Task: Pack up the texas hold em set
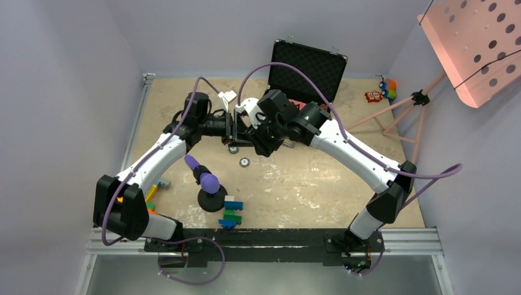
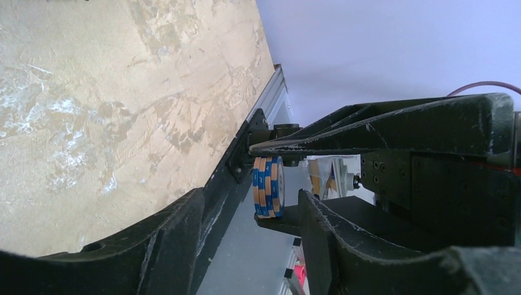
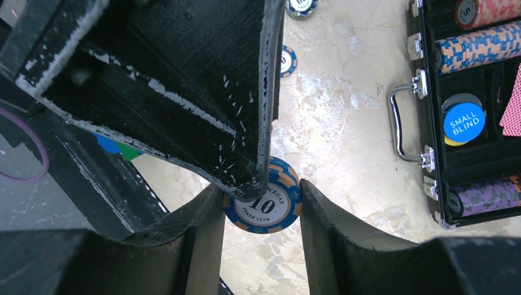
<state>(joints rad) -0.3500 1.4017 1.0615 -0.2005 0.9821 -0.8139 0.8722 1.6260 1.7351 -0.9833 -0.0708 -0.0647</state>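
Note:
My right gripper is shut on a small stack of blue-and-orange "10" poker chips, gripping their edges above the table. In the left wrist view the same stack stands on edge between my left gripper's open fingers, with a gap on each side. Both grippers meet at mid table, left and right. The black case stands open at the back; its handle side shows rows of chips, a blue "small blind" button and pink cards.
Two loose chips lie on the table under the grippers. A purple-tipped object on a black round base and a toy-brick figure stand near front left. Small toys and a pink perforated stand are back right.

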